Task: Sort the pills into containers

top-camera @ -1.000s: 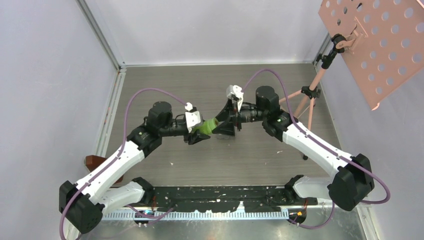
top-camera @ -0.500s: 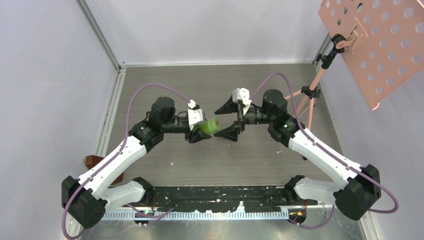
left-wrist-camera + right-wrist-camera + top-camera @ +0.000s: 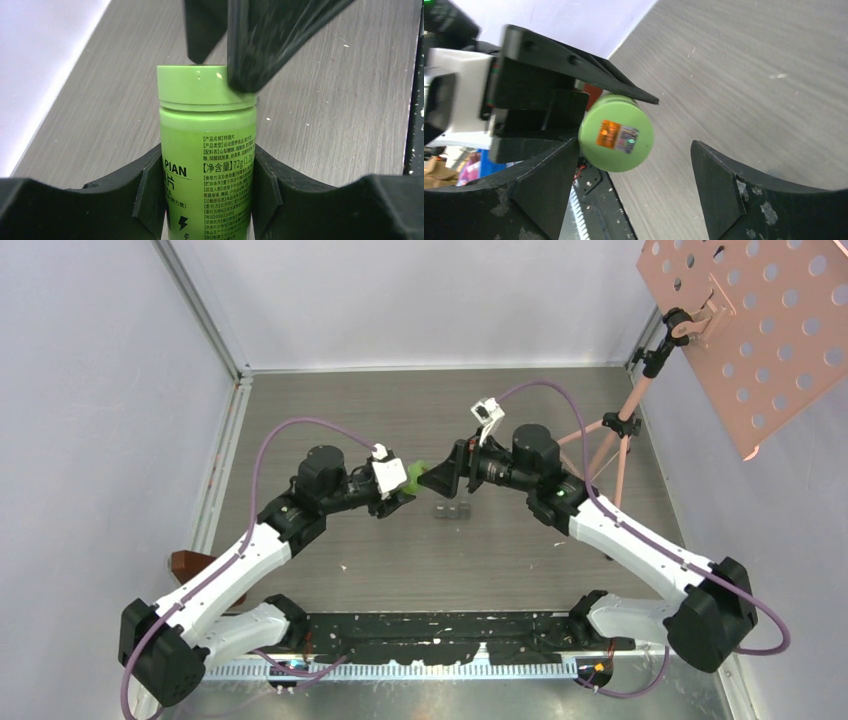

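My left gripper point(image 3: 402, 490) is shut on the green bottle point(image 3: 413, 475) and holds it level above the table, cap towards the right arm. In the left wrist view the bottle point(image 3: 207, 150) sits between my pads point(image 3: 145, 190). My right gripper point(image 3: 436, 479) is open at the bottle's cap. In the right wrist view the cap point(image 3: 616, 135), with its orange-red sticker, lies close to my left finger point(image 3: 549, 185), inside the open gap of that gripper point(image 3: 634, 185). The dark-grey case point(image 3: 452, 510) lies on the table under the right gripper. No pills show.
A pink perforated board point(image 3: 745, 330) on a tripod point(image 3: 612, 440) stands at the right back. A brown object point(image 3: 186, 562) lies at the table's left edge. White walls enclose the back and sides. A black strip point(image 3: 440, 625) runs along the near edge.
My right gripper has turned and moved left onto the bottle's cap, uncovering the dark-grey case below. My left gripper has lifted the bottle slightly towards the back.
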Motion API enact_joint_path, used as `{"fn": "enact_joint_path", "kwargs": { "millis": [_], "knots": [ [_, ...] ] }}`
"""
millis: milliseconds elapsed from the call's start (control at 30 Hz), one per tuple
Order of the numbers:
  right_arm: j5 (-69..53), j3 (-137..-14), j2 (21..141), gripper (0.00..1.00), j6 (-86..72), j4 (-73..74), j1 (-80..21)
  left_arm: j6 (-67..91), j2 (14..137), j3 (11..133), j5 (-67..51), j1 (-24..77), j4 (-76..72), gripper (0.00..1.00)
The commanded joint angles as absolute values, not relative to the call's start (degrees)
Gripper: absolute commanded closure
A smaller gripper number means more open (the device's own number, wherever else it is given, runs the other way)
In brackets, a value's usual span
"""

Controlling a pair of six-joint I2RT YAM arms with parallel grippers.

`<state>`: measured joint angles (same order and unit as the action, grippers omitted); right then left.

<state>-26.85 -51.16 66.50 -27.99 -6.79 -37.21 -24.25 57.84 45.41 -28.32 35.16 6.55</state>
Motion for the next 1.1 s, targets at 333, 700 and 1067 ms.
{"fn": "enact_joint_path", "kwargs": {
  "millis": [333,700,1067],
  "knots": [
    [-28.9,-54.5,73.4,0.13,-42.1,-12.7,-38.5,-25.4,55.9,44.9,-27.0,35.5,1.9,1.00],
    [-32.4,-55.9,74.8,0.66,-41.1,-15.0,-37.9,-26.0,55.7,45.2,-27.6,35.5,4.0,1.00],
    [-58.8,-54.6,73.5,0.94,-18.3,-28.6,-33.9,-25.4,56.7,48.9,-36.4,35.5,13.5,1.00]
  ]
}}
